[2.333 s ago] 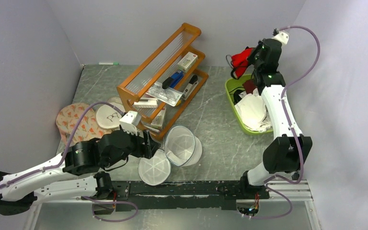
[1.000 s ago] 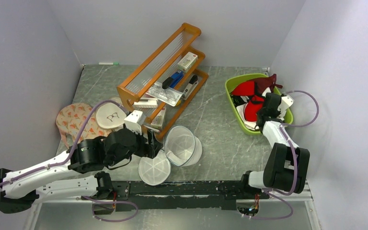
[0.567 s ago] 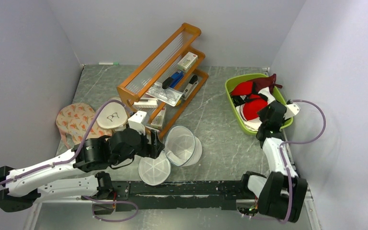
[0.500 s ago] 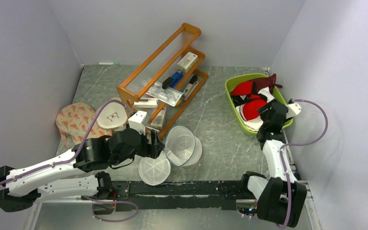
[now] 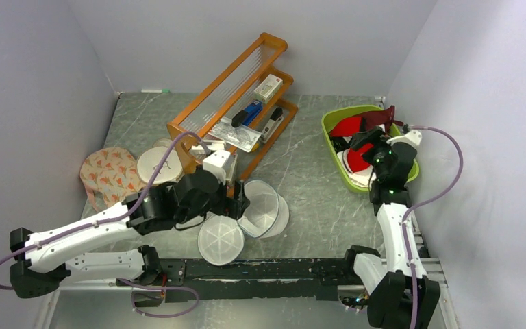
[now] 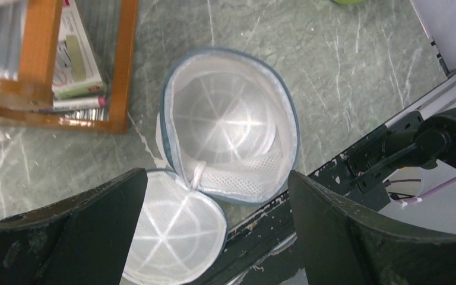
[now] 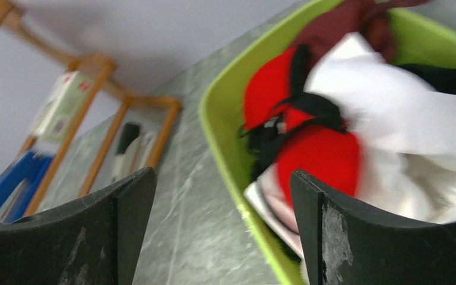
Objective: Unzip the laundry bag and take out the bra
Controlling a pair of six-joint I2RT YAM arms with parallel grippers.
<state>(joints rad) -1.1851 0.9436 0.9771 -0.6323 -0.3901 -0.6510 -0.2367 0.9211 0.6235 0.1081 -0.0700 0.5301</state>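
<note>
The laundry bag (image 5: 259,205) lies unzipped near the table's front, its two white mesh halves hinged apart and empty (image 6: 231,127). The flatter half (image 6: 175,231) sits nearer the rail. My left gripper (image 5: 238,204) hovers open just above the bag (image 6: 214,178), holding nothing. The red bra (image 5: 356,157) lies in the green bin (image 5: 332,137) at the right, among white and dark clothes. My right gripper (image 5: 363,142) is open over the bin, with the bra (image 7: 317,157) just beyond its jaws (image 7: 222,175) and not gripped.
A wooden rack (image 5: 236,103) with boxes and a stapler runs diagonally behind the bag. A floral pad (image 5: 109,175) and a flat white round case (image 5: 156,164) lie at the left. A maroon cloth (image 5: 383,116) hangs over the bin's far end. The black rail (image 5: 281,267) edges the front.
My right gripper lowered the bra into the green bin, opened and let it go. My left arm shifted right over the open bag and its jaws widened.
</note>
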